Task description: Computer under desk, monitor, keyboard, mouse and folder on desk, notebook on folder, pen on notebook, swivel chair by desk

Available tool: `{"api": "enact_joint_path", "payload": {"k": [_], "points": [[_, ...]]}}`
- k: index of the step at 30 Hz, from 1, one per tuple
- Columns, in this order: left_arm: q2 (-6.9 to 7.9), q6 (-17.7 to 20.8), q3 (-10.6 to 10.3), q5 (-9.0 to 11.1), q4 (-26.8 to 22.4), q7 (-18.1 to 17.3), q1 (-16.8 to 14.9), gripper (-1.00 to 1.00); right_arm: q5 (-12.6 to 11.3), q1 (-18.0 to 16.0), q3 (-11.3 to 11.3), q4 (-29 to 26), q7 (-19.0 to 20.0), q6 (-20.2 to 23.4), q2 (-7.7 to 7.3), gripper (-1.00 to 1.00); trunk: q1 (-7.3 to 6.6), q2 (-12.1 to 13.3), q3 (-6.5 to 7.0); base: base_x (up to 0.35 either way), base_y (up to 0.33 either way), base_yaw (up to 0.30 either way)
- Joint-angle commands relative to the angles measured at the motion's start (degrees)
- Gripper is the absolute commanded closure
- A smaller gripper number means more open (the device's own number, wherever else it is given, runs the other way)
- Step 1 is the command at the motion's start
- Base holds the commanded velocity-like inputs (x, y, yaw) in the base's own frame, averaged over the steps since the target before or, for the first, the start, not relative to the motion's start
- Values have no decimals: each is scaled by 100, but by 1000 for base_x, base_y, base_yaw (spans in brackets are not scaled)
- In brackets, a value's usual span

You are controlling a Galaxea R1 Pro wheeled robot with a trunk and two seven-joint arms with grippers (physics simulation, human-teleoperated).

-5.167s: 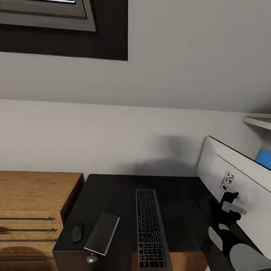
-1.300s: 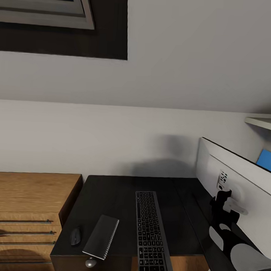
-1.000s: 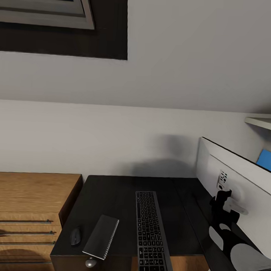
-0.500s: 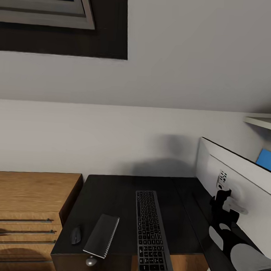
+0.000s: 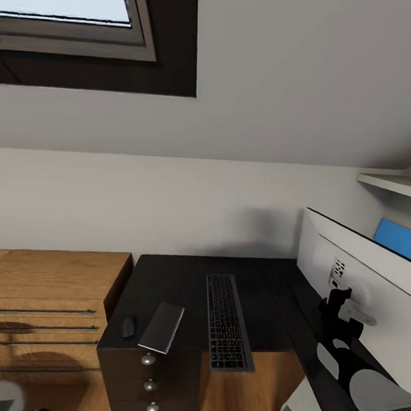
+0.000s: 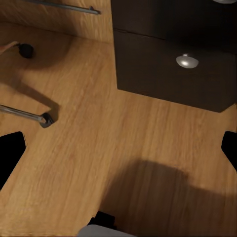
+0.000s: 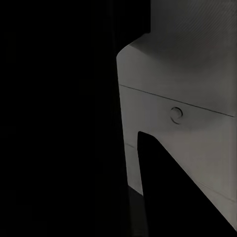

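Right gripper (image 5: pixel 338 302) at the monitor (image 5: pixel 372 270) back, still holding it; keyboard (image 5: pixel 226 321), mouse (image 5: pixel 128 327), notebook (image 5: pixel 162 327) on desk (image 5: pixel 182 283), folder fetch likely next.

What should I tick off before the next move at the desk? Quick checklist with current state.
1. Keyboard on desk: ok, though its near end overhangs the front edge.
2. Mouse on desk: ok, but the notebook lies between it and the keyboard, so not next to it.
3. Monitor on desk: not ok, still held by the right gripper, white back faces the camera.
4. Folder on desk: not ok, none beside the mouse.
5. Pen on notebook: not ok, the cover is bare.
6. Right gripper free: not ok, jaws still hold the monitor.
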Motion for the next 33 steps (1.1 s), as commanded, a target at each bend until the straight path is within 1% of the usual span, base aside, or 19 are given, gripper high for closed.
{"api": "enact_joint_path", "payload": {"k": [1, 33], "points": [[5, -17, -49, 41, -9, 47, -1, -100, 13, -7, 101, -10, -30, -17, -3, 100, -3, -7, -6, -335, 0, 0], [5, -14, -45, 61, -9, 38, -1, -100, 13, -7, 101, -10, -30, -37, 5, 100, -3, -7, -6, -336, 0, 0]]}}
